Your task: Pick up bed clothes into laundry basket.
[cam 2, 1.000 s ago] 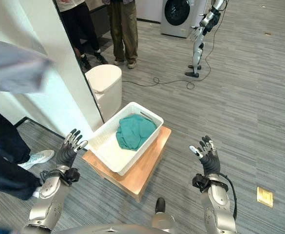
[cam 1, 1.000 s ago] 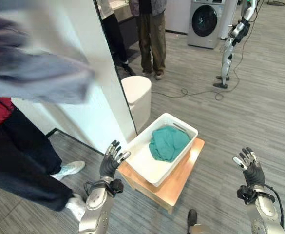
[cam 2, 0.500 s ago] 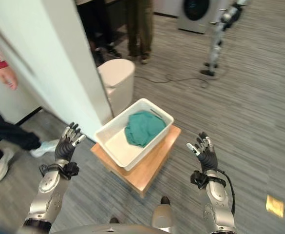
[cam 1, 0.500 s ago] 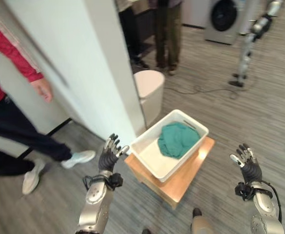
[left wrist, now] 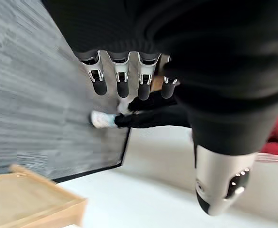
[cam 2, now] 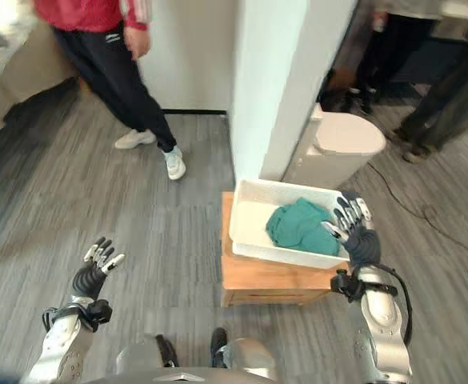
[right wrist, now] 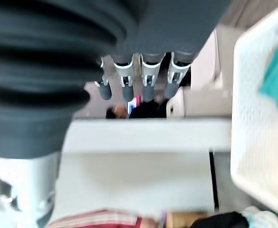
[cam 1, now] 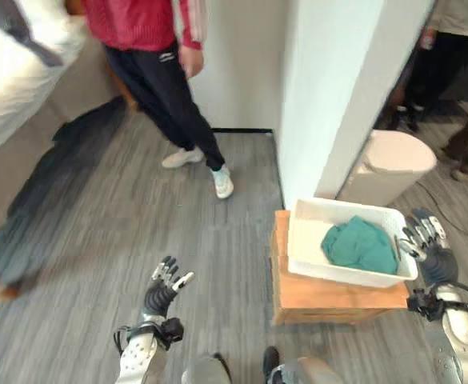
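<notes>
Left hand [cam 1: 161, 293] is raised low over grey plank floor [cam 1: 90, 240], fingers spread straight, holding nothing. At the far upper left lies one bed [cam 1: 14, 56] with pale bedding, partly cut off and too blurred to make out which clothes lie on it. One person in a red top and dark trousers [cam 1: 158, 72] stands beside it, cut off above the chest, one white shoe [cam 1: 223, 182] forward. One white pillar [cam 1: 338, 88] rises in the middle. At its foot sits one low wooden stand [cam 1: 330, 294], and on it one white laundry basket [cam 1: 310, 256]. Inside the basket lies one crumpled teal cloth [cam 1: 360, 245], toward its right end; the rest of the basket is bare. One pale toilet stands behind the basket, against the pillar. Legs of other people [cam 1: 450, 64] show at the upper right, mostly cut off. Right hand [cam 1: 432, 250] is upright just beside the basket's right end, fingers straight and spread, empty; whether it touches the rim is unclear.
</notes>
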